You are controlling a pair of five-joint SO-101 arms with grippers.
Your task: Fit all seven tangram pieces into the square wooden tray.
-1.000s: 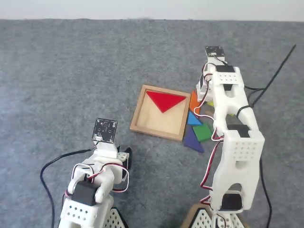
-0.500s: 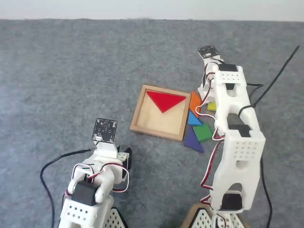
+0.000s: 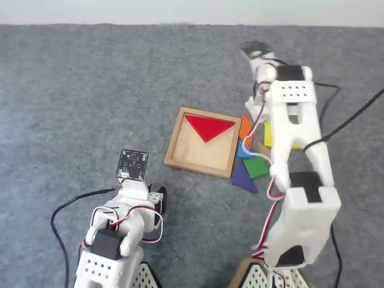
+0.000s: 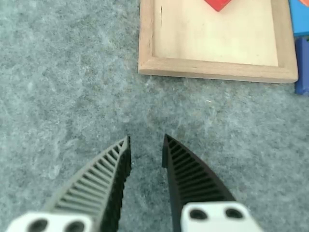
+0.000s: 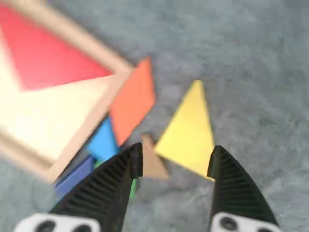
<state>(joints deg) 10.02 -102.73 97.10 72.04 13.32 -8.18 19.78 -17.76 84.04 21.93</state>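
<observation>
The square wooden tray (image 3: 173, 139) lies mid-table with a red triangle (image 3: 208, 127) along its far side. Loose pieces crowd its right side: orange (image 3: 245, 126), yellow (image 3: 267, 133), blue (image 3: 243, 150), green (image 3: 257, 168) and purple (image 3: 243, 176). My right arm (image 3: 291, 114) stands raised over them. My right gripper (image 5: 176, 154) hangs open above the yellow triangle (image 5: 190, 128), beside a small tan triangle (image 5: 152, 162) and the orange piece (image 5: 134, 99). My left gripper (image 4: 146, 145) is open and holds nothing, low over the carpet just short of the tray's near rim (image 4: 217, 70).
Grey carpet covers the whole table, with free room left of the tray and beyond it. The right arm's cables (image 3: 351, 117) trail off to the right. The left arm's base (image 3: 111, 252) sits at the front left.
My right arm has risen and swung toward the far side, uncovering more of the yellow piece. The left arm and the pieces have not moved.
</observation>
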